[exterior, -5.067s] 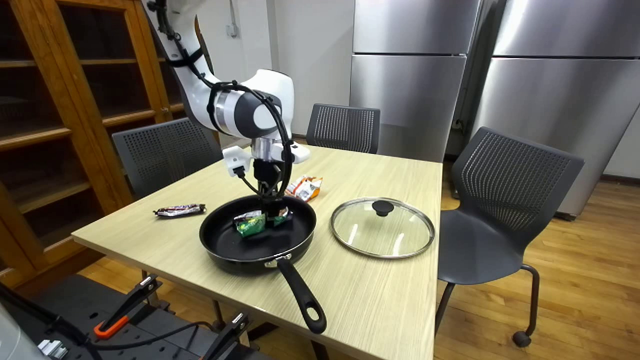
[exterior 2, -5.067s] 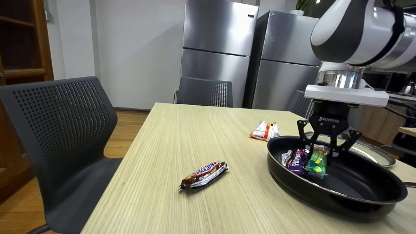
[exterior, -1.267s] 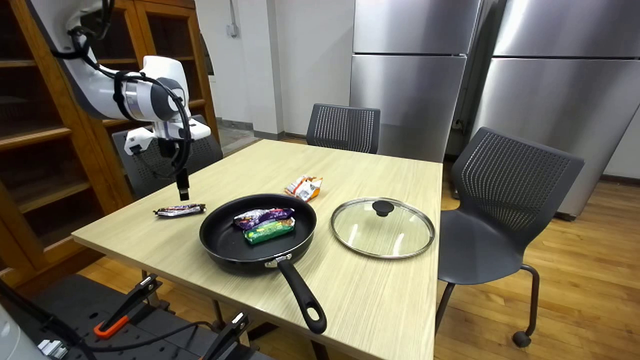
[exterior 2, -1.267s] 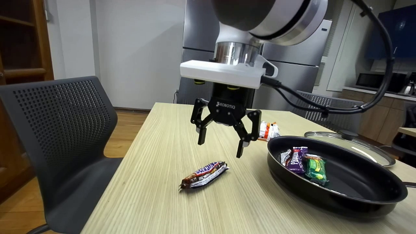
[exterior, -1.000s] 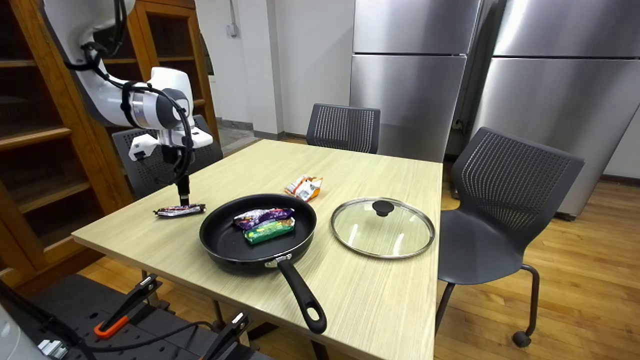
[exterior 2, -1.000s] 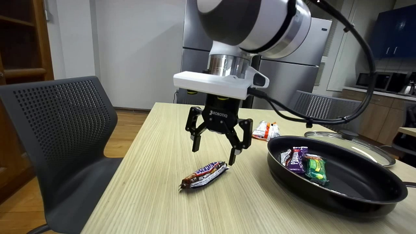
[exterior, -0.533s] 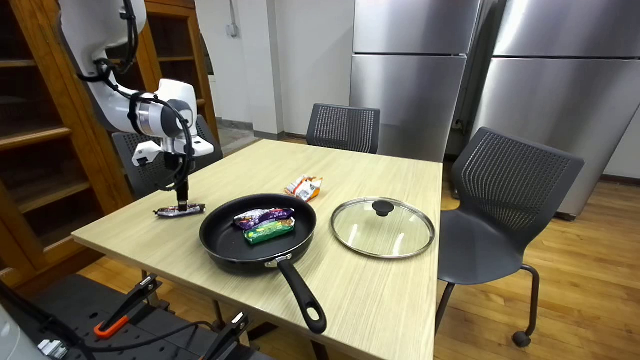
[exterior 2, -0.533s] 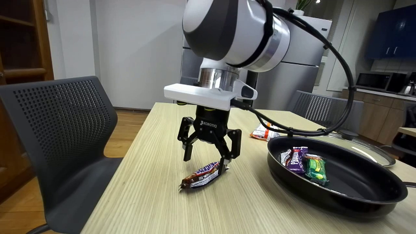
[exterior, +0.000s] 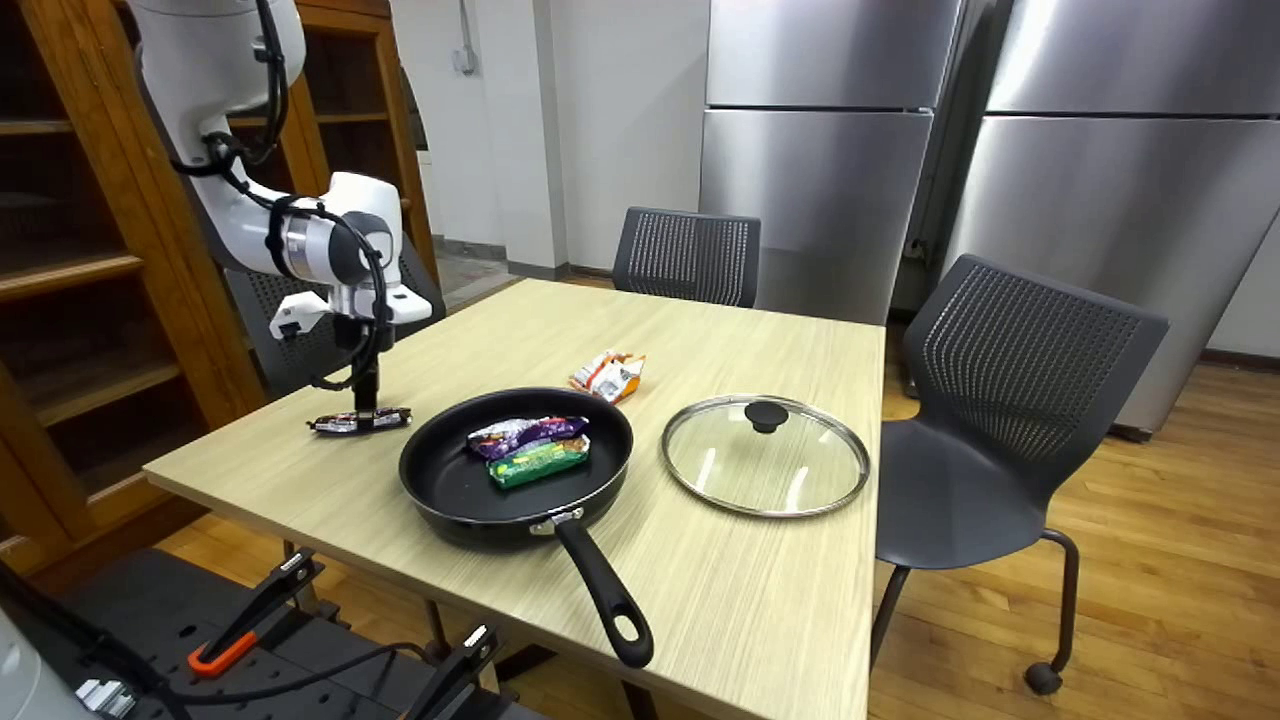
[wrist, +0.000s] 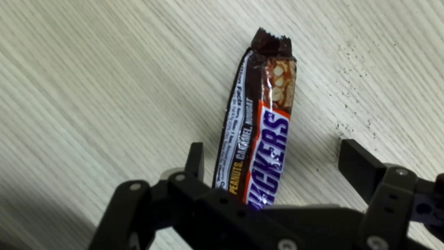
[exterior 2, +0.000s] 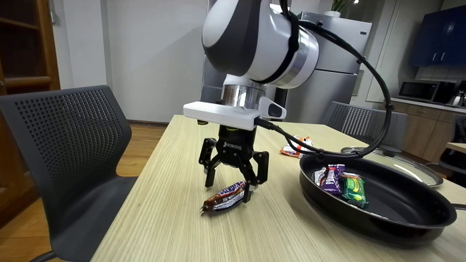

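A Snickers bar [wrist: 260, 132] in a brown wrapper lies on the pale wooden table. My gripper [wrist: 270, 154] points down over it with the fingers spread, one on each side. In the wrist view a gap shows between the bar and each finger; the bar's near end is hidden behind the gripper. Both exterior views show the gripper [exterior 2: 228, 192] low at the bar [exterior 2: 222, 200], its fingertips close to the tabletop. Beside it stands a black frying pan [exterior 2: 389, 196] holding a purple packet [exterior 2: 333, 178] and a green packet [exterior 2: 354, 189], lying side by side.
An orange and white packet [exterior: 610, 377] lies behind the pan. A glass lid [exterior: 765, 470] with a black knob rests to the pan's right in that exterior view. The pan's handle [exterior: 605, 590] reaches over the table's front edge. Dark chairs [exterior: 1000, 400] stand around the table.
Some seconds ago my gripper was in the pan at the green packet, which now lies there free. The gripper has since moved over to the bar and come down around it, now wide open.
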Robot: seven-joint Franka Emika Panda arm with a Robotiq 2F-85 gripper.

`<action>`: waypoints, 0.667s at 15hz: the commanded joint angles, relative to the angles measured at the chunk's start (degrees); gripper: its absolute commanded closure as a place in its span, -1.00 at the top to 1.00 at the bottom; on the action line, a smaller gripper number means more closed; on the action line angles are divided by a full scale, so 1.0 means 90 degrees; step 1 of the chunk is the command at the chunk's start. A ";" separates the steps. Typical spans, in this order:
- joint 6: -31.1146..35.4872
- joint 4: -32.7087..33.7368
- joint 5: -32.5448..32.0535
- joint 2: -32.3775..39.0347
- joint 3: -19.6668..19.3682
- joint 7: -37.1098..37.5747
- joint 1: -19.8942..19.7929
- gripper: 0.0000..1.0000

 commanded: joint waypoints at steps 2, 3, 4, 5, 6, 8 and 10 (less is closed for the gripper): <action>-0.0260 0.0259 0.0158 0.0132 0.0097 -0.0184 -0.0127 1.00; -0.0239 0.0258 0.0162 0.0140 0.0095 -0.0183 -0.0129 0.50; -0.0232 0.0256 0.0161 0.0141 0.0091 -0.0181 -0.0130 0.47; -0.0217 0.0252 0.0166 0.0130 0.0089 -0.0179 -0.0130 0.31; -0.0214 0.0276 0.0172 0.0124 0.0089 -0.0178 -0.0127 0.17; -0.0216 0.0312 0.0168 0.0119 0.0088 -0.0170 -0.0116 -0.15; -0.0201 0.0326 0.0162 0.0108 0.0082 -0.0167 -0.0110 -0.46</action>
